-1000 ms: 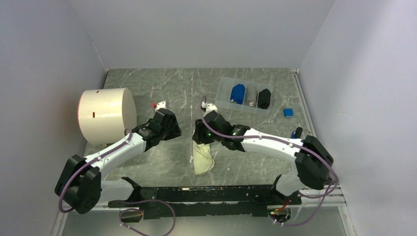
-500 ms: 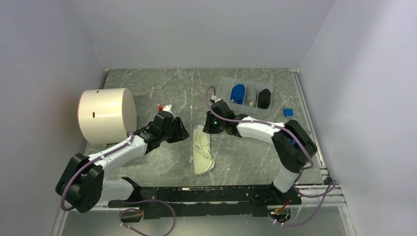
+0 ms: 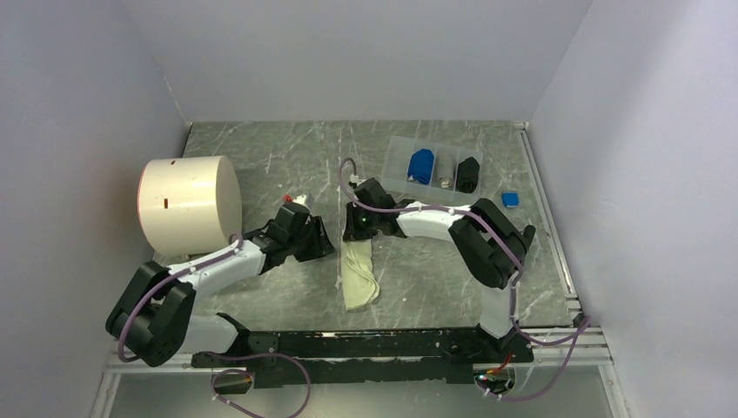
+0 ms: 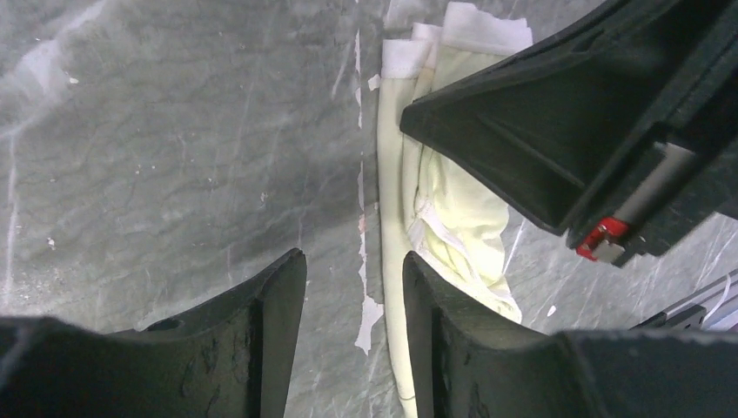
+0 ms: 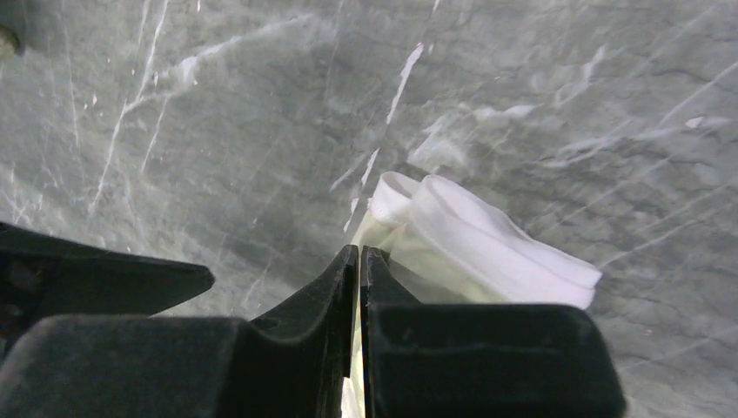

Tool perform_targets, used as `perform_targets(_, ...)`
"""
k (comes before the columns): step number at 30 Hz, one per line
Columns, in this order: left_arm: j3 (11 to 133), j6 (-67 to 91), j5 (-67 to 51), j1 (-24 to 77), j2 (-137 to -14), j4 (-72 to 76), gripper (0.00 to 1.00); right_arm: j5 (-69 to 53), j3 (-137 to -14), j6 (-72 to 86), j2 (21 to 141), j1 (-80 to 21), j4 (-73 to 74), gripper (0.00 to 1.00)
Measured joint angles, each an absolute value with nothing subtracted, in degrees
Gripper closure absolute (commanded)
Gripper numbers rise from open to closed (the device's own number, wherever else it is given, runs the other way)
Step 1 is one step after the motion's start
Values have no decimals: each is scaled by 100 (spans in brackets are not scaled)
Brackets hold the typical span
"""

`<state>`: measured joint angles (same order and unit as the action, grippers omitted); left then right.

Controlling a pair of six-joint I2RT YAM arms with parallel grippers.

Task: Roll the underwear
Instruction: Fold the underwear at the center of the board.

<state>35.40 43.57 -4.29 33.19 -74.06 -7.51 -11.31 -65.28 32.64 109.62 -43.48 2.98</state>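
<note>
The pale cream-yellow underwear (image 3: 358,272) lies folded into a long narrow strip on the table. It also shows in the left wrist view (image 4: 452,205) and the right wrist view (image 5: 487,248). My right gripper (image 3: 352,233) is shut, its tips (image 5: 358,254) touching the far, white-banded end of the strip. My left gripper (image 3: 324,248) is open and low at the strip's left edge (image 4: 354,261); its right finger (image 4: 435,331) overlaps that edge. A rolled royal blue garment (image 3: 421,165) sits in the clear tray (image 3: 396,178).
A large cream cylinder (image 3: 190,205) lies at the left. The clear tray also holds a black roll (image 3: 468,174). A small hard blue block (image 3: 510,199) lies right of the tray. Walls close in on three sides.
My right gripper has moved down to the strip's far end, with the arm folding in. My left gripper has moved right, down to the strip's left edge. The cloth has not moved.
</note>
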Motion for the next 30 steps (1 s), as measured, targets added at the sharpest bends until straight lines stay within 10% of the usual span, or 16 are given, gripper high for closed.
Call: perform_targets(30, 5072, 3815, -987, 3319, -9633, -191, 54, -45, -3664, 3669, 7091, -3968, 521, 74)
